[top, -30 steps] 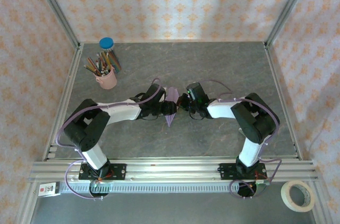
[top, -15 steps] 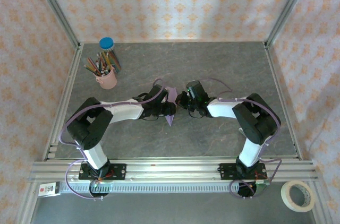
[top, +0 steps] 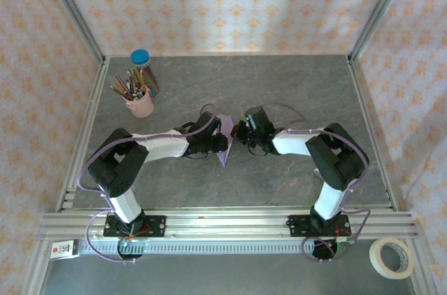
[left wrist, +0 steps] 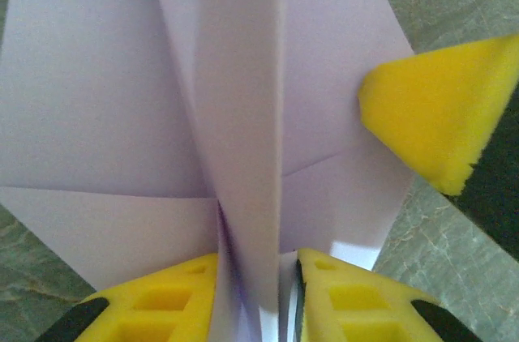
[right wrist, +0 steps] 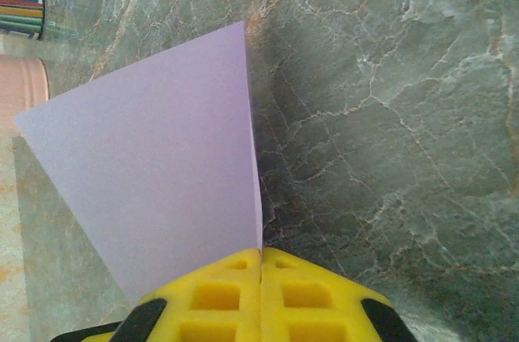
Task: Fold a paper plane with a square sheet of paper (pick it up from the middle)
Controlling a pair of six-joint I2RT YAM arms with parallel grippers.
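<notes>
Overhead, the left tool [top: 221, 142] half hides the paper plane [top: 224, 158].

Pencil cup [top: 142, 105] far left, tape roll [top: 375, 258] front-right

Lab-style robot booth: aluminium frame [top: 72, 8], wallpaper-patterned panels [top: 230, 1], marble-look tabletop [top: 286, 89], slotted mounting rail [top: 223, 224].

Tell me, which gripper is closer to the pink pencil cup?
Left. The left gripper straddles the paper on the side toward the pink cup; the right gripper pinches it from the far side.
</notes>
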